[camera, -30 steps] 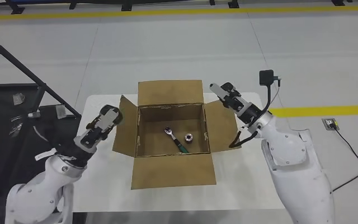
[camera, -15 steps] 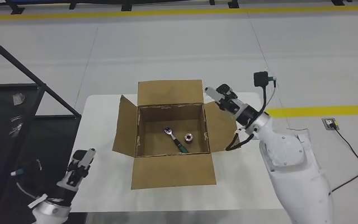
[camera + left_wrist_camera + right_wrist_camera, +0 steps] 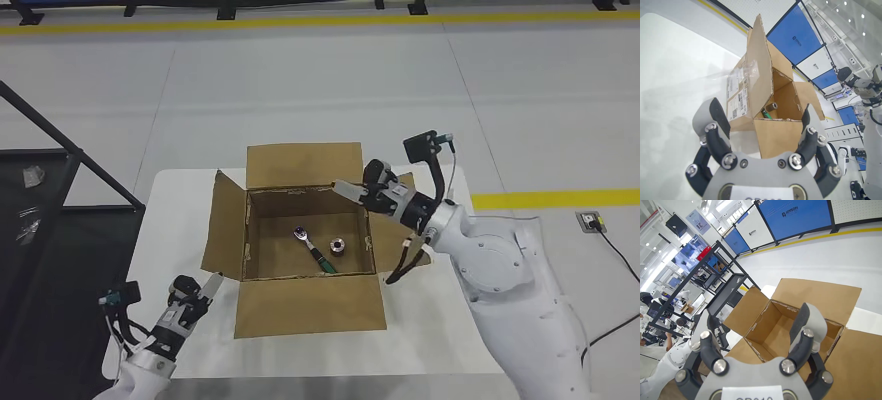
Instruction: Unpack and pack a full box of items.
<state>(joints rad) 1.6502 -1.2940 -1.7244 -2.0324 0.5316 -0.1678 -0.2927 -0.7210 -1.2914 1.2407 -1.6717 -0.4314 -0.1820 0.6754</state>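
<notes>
I am getting ready to take the things out of the box. It sits in the middle of the top view, on the white table, with all four flaps folded out. Two things lie on its floor. One is a wrench with a green handle. The other is a small round metal socket, just to the right of the wrench in the top view. They are close, but I think they do not touch.

My right gripper hangs over the upper right corner of the box opening in the top view. Its jaws are wide apart and hold nothing. My left gripper is in the lower left of the top view, near the front left corner of the box but not touching it. Its jaws are wide apart too, and empty.

I think this job is for the right arm, since it is nearest. To do it well, I would point the gripper straight down first. Then I would go down in the middle of the box, away from the walls and flaps. The socket is small and round, so it may roll or slip. I would put one finger on each side of it and close slowly. A finger could bump the wrench, so I would come in from the far side.
</notes>
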